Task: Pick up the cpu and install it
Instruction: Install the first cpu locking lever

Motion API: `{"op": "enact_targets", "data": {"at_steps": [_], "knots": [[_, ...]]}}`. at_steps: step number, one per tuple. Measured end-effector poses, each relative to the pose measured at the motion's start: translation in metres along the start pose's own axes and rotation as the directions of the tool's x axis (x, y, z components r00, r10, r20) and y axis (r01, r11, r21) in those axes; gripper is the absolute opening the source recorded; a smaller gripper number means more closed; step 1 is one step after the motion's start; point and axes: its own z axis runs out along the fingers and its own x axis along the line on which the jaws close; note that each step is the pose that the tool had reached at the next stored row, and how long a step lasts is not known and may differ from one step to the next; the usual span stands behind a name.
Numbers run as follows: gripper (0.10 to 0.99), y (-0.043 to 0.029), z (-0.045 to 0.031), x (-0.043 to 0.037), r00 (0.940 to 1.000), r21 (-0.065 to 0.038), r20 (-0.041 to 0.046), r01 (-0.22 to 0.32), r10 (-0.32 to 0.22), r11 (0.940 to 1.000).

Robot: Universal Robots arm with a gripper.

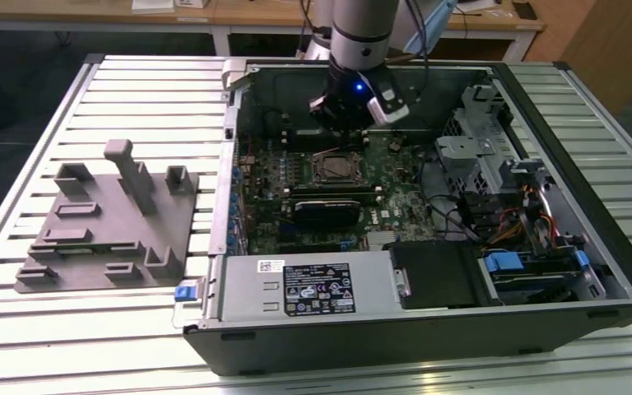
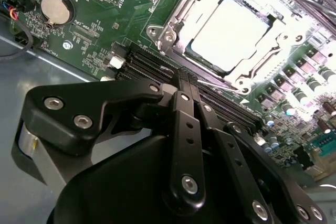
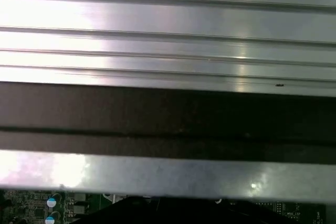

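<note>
In the second wrist view the cpu (image 2: 231,34), a square chip with a bright silvery top, lies flat inside the metal socket frame (image 2: 173,22) on the green motherboard. My gripper (image 2: 185,80) hangs just beside the socket, over the black memory slots, with its black fingers (image 2: 181,129) pressed together and nothing between them. In the exterior view the gripper (image 1: 346,123) is inside the open computer case, a little behind the socket frame (image 1: 336,169).
A grey plastic tray with upright posts (image 1: 108,222) lies on the slatted table at the exterior view's left. Inside the case are a power supply (image 1: 307,288), a drive cage with cables (image 1: 513,185) and a coin battery (image 2: 54,9). The case wall (image 3: 168,114) is close.
</note>
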Motion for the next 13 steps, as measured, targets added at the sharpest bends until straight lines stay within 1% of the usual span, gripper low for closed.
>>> {"op": "enact_targets", "data": {"at_steps": [10,13], "knots": [[0.106,-0.0004,0.0095,-0.0029,1.0000,0.008,-0.0019,0.000,0.000,1.0000],[0.106,-0.0005,0.0109,-0.0030,1.0000,0.011,-0.0021,0.000,0.000,0.9999]]}}
